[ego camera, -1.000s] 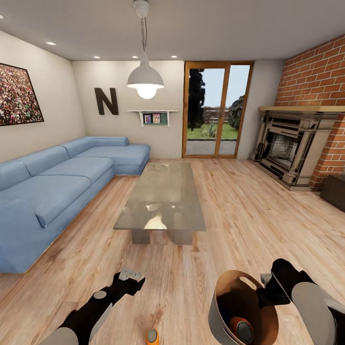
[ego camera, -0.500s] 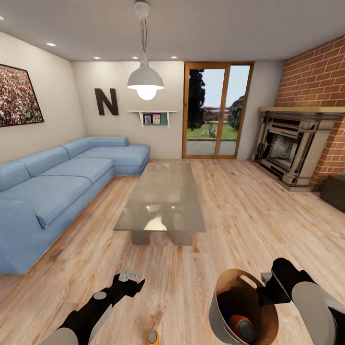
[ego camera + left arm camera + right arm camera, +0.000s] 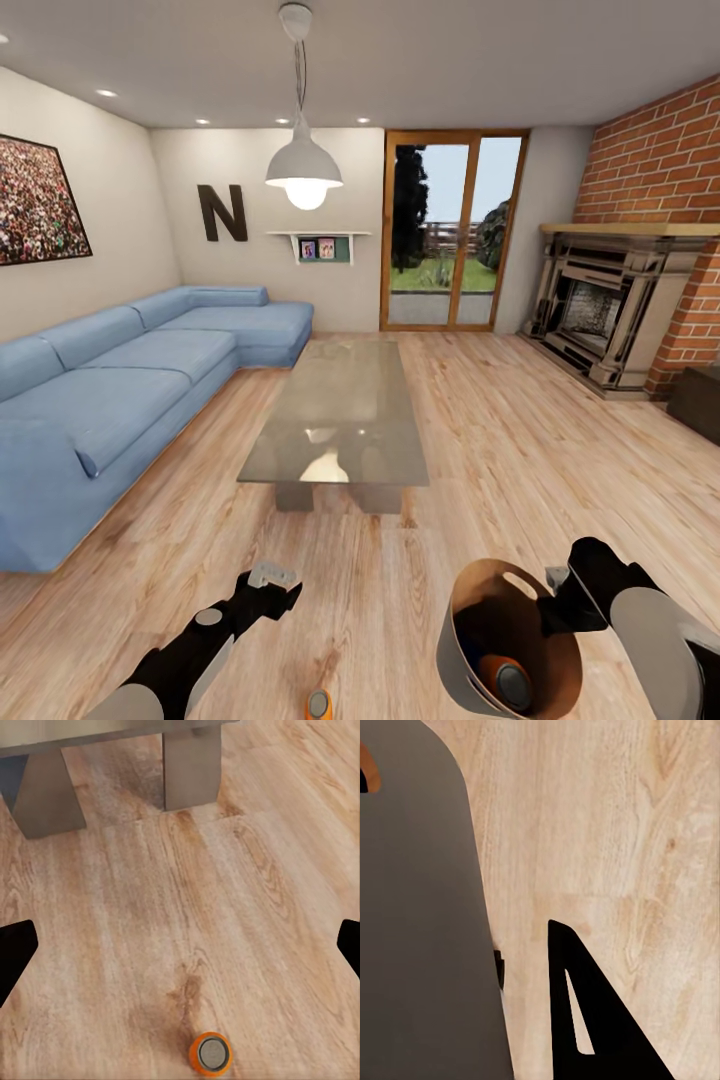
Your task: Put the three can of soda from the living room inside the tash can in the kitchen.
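An orange can of soda with a grey top stands on the plank floor at the bottom edge of the head view, and the same can of soda appears from above in the left wrist view. My left gripper hovers just beyond it, open, its dark fingertips spread wide with nothing between them. The tash can, with a grey wall and a brown inside, hangs tilted at the lower right. My right gripper is shut on its rim. A second orange can of soda lies inside. The bin's grey wall sits beside one dark finger.
A glass-topped low table stands ahead, and its grey legs show in the left wrist view. A blue corner sofa runs along the left wall. A brick fireplace is at the right and a glass door is at the back.
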{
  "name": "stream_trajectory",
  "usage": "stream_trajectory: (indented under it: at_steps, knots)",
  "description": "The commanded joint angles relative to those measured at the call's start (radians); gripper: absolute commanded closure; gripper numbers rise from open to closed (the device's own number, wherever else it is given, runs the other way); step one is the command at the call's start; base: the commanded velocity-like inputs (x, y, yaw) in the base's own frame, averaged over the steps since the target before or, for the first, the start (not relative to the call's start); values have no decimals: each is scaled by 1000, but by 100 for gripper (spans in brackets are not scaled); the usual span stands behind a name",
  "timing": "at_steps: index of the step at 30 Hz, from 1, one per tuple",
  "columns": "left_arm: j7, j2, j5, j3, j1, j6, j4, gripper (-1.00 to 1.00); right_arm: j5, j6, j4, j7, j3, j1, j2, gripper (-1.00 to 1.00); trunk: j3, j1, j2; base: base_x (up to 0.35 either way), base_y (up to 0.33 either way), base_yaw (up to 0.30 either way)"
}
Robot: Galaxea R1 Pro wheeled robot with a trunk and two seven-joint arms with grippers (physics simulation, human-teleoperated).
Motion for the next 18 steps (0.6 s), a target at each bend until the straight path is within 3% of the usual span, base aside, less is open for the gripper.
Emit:
stream_trajectory:
  at_steps: [1,9,12,16,18]
  knots:
    - [0,0,0,0,0,2,1,-100,-18,6,0,1,-6,-1,-1,100,-3,4,-7,0,0,0]
    - [1,-1,-1,1,0,9,3,-100,-19,24,-75,4,-7,-2,0,100,-35,35,-63,0,0,0]
    - [1,-2,-1,1,0,11,14,-100,-18,64,-97,9,-5,-4,-1,100,-48,46,-84,0,0,0]
    - [1,-8,-1,1,0,10,67,-100,-14,121,-109,32,-4,-9,-19,100,-67,61,-112,0,0,0]
    - [1,-12,-1,1,0,9,88,-100,-9,137,-112,57,-2,-13,-40,100,-76,69,-126,0,0,0]
